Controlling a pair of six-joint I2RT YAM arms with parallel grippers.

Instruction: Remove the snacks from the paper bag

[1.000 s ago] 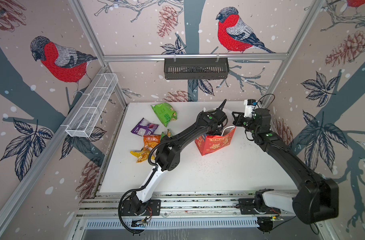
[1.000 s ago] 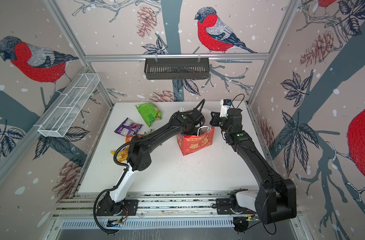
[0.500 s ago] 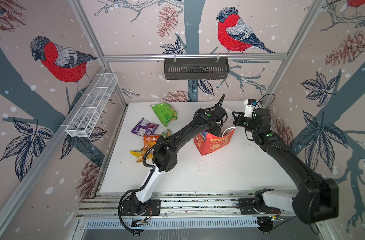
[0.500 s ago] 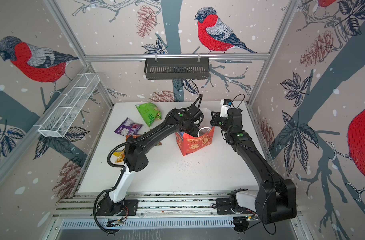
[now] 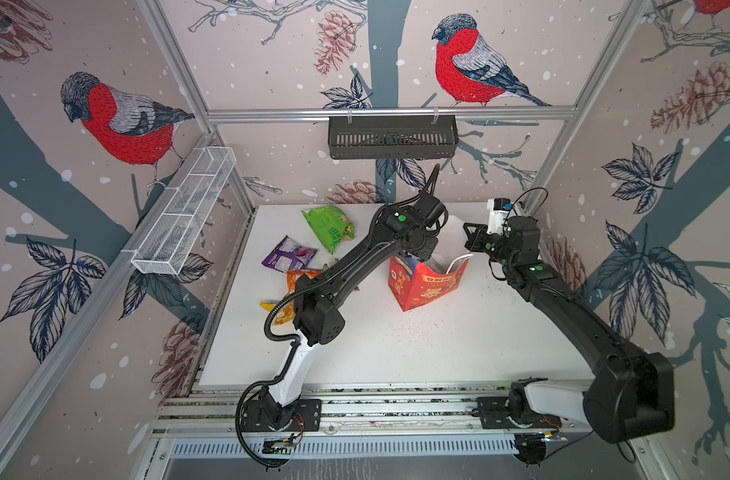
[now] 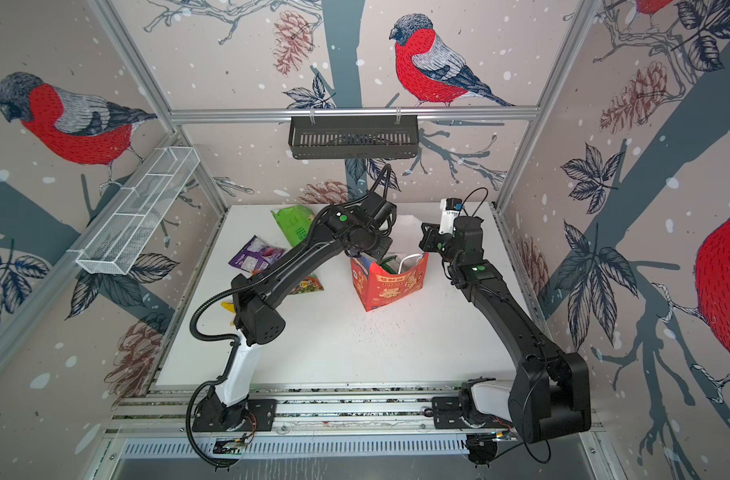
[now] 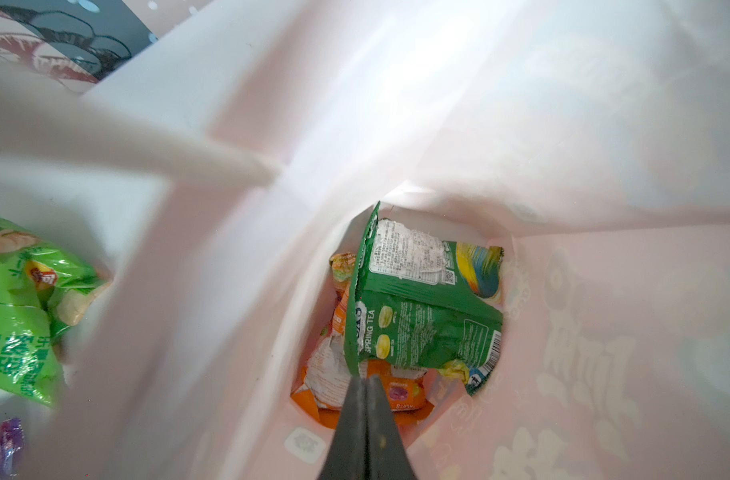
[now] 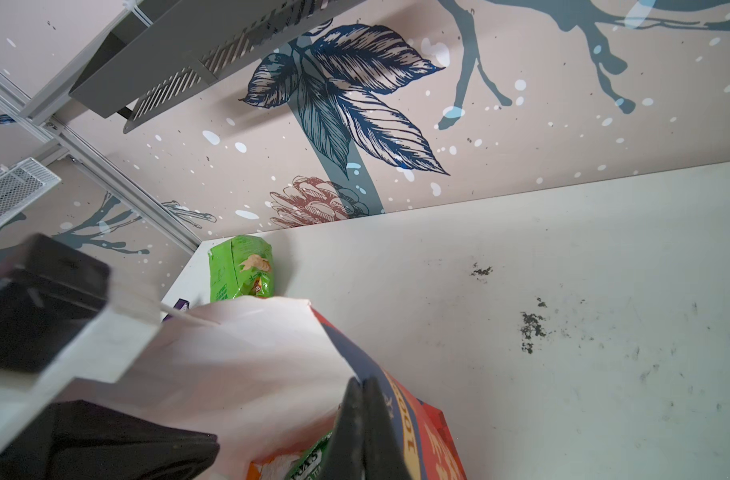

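Where the paper bag [image 5: 429, 286] stands upright mid-table, we see both arms at its open mouth. Left gripper [image 7: 365, 380] is up over the bag's mouth, jaws shut and empty, above a dark green packet [image 7: 421, 324] inside that leans against the white inner wall. An orange packet [image 7: 325, 374] lies under it. Right gripper [image 8: 363, 384] is clamped on the bag's rim, red outside, white inside. Out on the table [image 5: 438, 353], left of the bag, we see a bright green packet [image 5: 328, 226] near the back edge and a purple packet [image 5: 290, 258] just in front of it. A second orange packet [image 5: 303, 276] and a yellow packet [image 5: 266, 306] are partly hidden by the left arm.
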